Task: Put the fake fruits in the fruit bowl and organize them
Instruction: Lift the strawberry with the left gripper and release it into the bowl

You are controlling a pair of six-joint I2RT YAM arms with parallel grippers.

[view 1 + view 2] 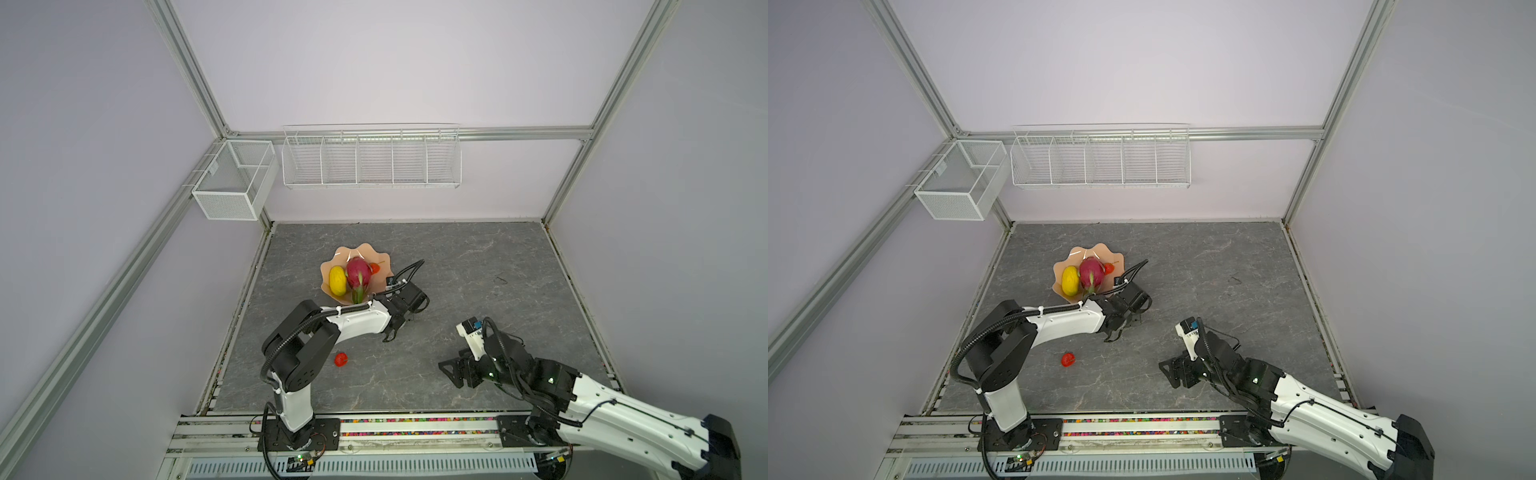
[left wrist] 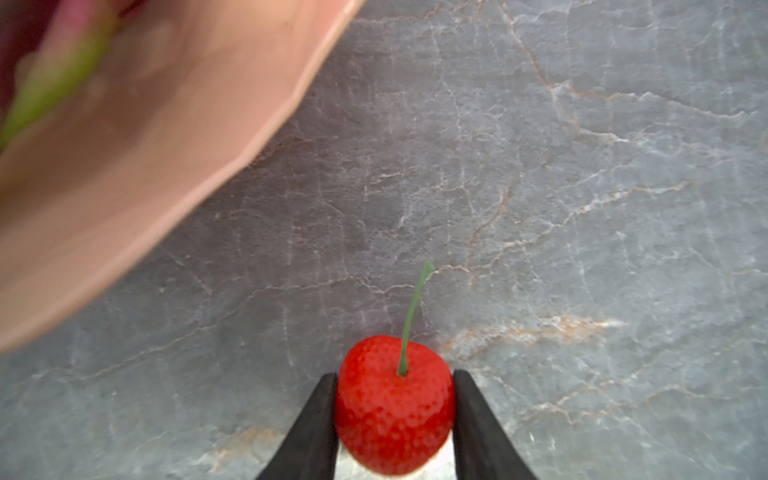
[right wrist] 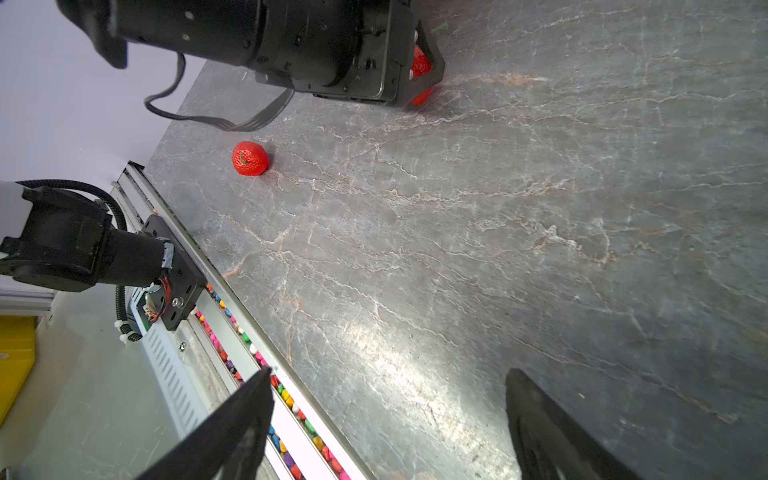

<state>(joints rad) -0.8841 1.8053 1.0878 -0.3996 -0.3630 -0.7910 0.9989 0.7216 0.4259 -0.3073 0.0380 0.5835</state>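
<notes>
Strawberry (image 2: 395, 407) sits pinched by the left gripper (image 2: 395, 374), jaws closed on it, low on the grey marbled tabletop (image 2: 582, 166) just beside the fruit bowl (image 2: 166, 145); the grasp looks made, so next comes a lift over the rim, clear of the dragon fruit (image 1: 358, 270). Second strawberry (image 1: 341, 359) waits on the surface; right gripper (image 3: 388, 374) gapes empty; wire baskets (image 1: 370, 162) hang behind

Red speckled strawberry (image 2: 395, 407), grey veined tabletop (image 2: 540, 166)

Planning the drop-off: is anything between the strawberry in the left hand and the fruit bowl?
Nothing visible. Only bare table separates the strawberry gripped by the left hand from the fruit bowl; just the bowl's raised rim needs clearing.
</notes>
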